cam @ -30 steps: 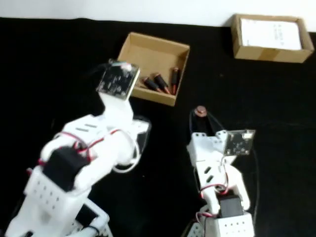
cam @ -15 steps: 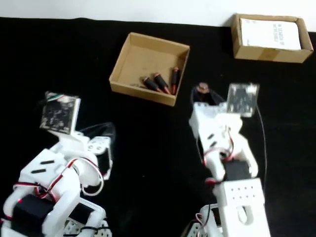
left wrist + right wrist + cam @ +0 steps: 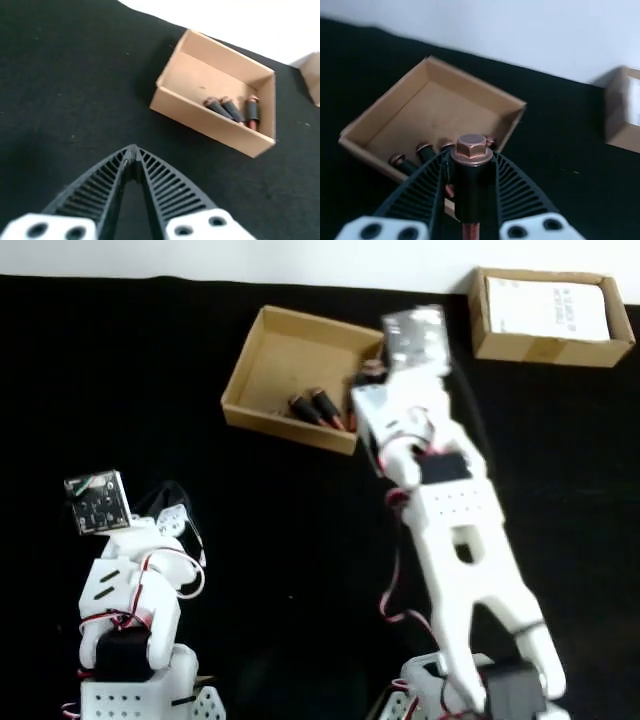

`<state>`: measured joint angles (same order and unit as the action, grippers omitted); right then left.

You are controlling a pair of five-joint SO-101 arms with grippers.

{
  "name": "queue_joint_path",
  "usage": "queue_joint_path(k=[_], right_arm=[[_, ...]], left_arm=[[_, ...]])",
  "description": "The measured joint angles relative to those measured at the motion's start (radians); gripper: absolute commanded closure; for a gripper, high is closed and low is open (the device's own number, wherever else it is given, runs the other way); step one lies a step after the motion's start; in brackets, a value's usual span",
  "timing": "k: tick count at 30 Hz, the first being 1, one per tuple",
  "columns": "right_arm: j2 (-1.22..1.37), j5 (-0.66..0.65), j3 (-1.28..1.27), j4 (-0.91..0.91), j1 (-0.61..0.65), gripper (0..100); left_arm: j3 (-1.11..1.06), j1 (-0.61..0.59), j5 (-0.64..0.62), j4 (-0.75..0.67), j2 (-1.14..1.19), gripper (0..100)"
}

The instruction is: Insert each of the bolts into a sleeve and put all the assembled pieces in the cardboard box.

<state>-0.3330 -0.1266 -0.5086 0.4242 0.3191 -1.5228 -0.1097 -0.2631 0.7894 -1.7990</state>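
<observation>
Firmly clamped between right gripper (image 3: 471, 161) fingers, sleeved bolt (image 3: 471, 186), head at fingertips, left gripper (image 3: 132, 156) closed.

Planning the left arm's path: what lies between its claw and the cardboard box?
Only bare black table lies between the left claw and the cardboard box, per the left wrist view.

The white plastic left arm (image 3: 130, 590) and right arm (image 3: 455, 530) carry black motors (image 3: 445, 468) and looping red cables (image 3: 395, 570). The left claw (image 3: 132, 150) and right claw (image 3: 470, 155) have black ribbed fingers (image 3: 165, 185) on white bases (image 3: 200, 222) with round screw holes (image 3: 183, 230)
</observation>
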Motion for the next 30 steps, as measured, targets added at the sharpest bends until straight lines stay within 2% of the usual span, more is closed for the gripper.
queue_joint_path(k=[6, 15, 24, 30], right_arm=[[0.239, -0.169, 0.152, 0.000, 0.046, 99.2], [0.658, -0.385, 0.517, 0.000, 0.044, 99.2], [1.049, -0.381, 0.933, 0.000, 0.052, 99.2], [1.151, -0.167, 1.023, 0.000, 0.052, 99.2]], left_arm=[[-0.150, -0.041, 0.000, -0.032, 0.000, 99], [-0.155, -0.068, 0.000, -0.018, -0.003, 99], [-0.155, -0.068, 0.002, -0.015, -0.003, 99], [-0.155, -0.068, 0.002, -0.015, -0.003, 99]])
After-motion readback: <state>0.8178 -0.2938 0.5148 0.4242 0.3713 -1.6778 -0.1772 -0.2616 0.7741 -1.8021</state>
